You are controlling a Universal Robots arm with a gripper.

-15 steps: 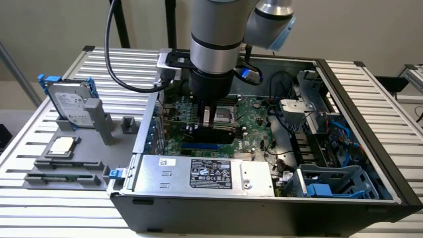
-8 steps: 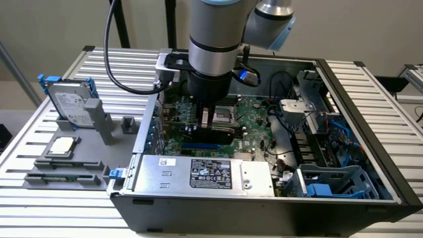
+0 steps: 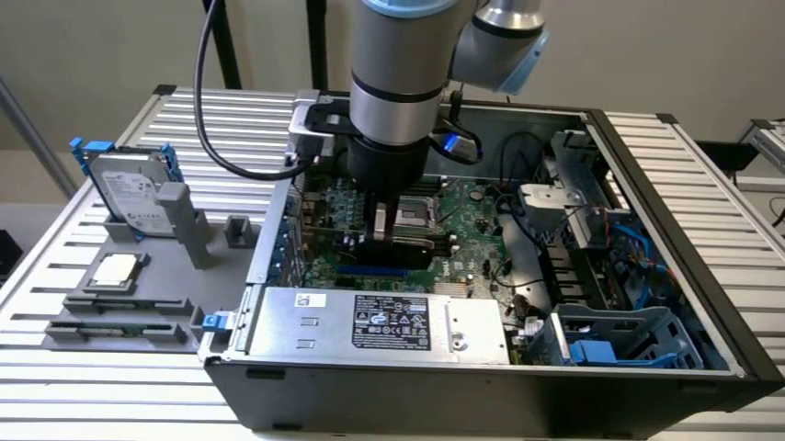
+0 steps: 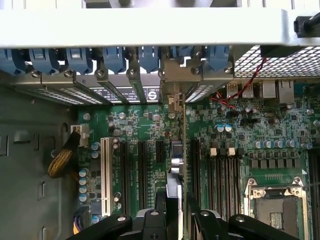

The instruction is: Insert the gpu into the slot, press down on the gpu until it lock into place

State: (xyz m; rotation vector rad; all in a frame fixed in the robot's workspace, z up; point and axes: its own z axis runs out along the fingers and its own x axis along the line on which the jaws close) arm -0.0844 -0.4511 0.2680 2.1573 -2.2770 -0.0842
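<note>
My gripper [image 3: 398, 235] hangs straight down inside the open computer case, over the green motherboard [image 3: 472, 230]. It is shut on the gpu [image 3: 402, 252], a thin black card held upright on its edge. In the wrist view the gpu [image 4: 182, 150] shows edge-on, running from between my fingers [image 4: 159, 220] to its metal bracket [image 4: 175, 82] at the case's rear wall. A short stretch of the blue slot [image 3: 371, 273] shows just below the card in the exterior view. I cannot tell whether the card's lower edge is in the slot.
A silver labelled power-supply box [image 3: 381, 322] lies close in front of the slot. The processor socket [image 4: 277, 210], a white slot [image 4: 105, 175] and black slots [image 4: 142, 175] flank the card. Blue clips [image 4: 110, 57] line the rear wall. A hard drive [image 3: 129, 193] stands outside the case.
</note>
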